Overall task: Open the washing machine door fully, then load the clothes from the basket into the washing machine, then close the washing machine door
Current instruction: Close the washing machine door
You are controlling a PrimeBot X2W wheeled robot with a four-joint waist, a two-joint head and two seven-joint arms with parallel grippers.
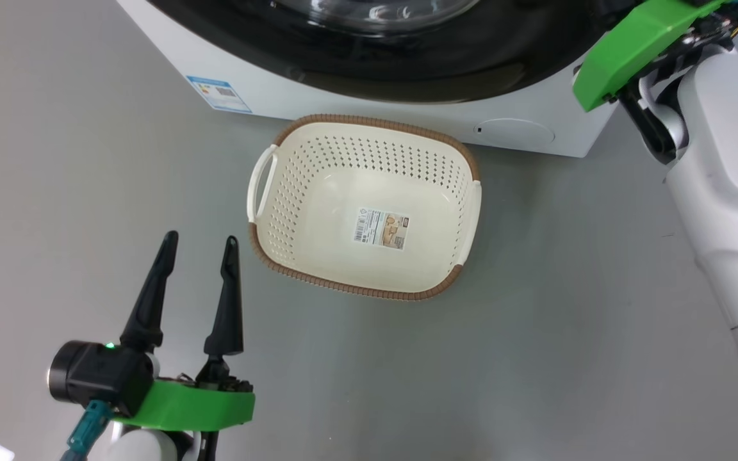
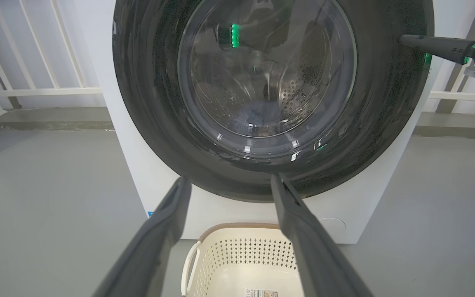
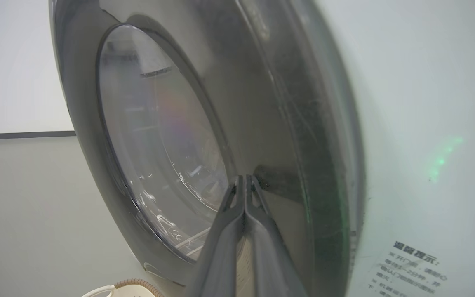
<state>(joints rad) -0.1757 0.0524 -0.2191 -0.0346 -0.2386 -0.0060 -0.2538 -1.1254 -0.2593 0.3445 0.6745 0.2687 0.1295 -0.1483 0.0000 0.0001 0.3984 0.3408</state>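
Your left hand (image 1: 201, 241) sits low at your left, its 2 fingers spread wide and pointing up. Your right hand (image 3: 244, 179) is held high, its 2 fingers pressed together, with the pale forearm (image 1: 728, 166) reaching forward.

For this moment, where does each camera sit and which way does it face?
Head view: on the head, looking down at the floor, the empty basket and the foot of the washing machine; shows the open left gripper and pale right forearm.
Left wrist view: on the left wrist, facing the washing machine door head-on, between its own spread fingers.
Right wrist view: on the right wrist, looking sideways along the door; its own right gripper, shut, points at the black rim.
Shared: all three show basket and door.
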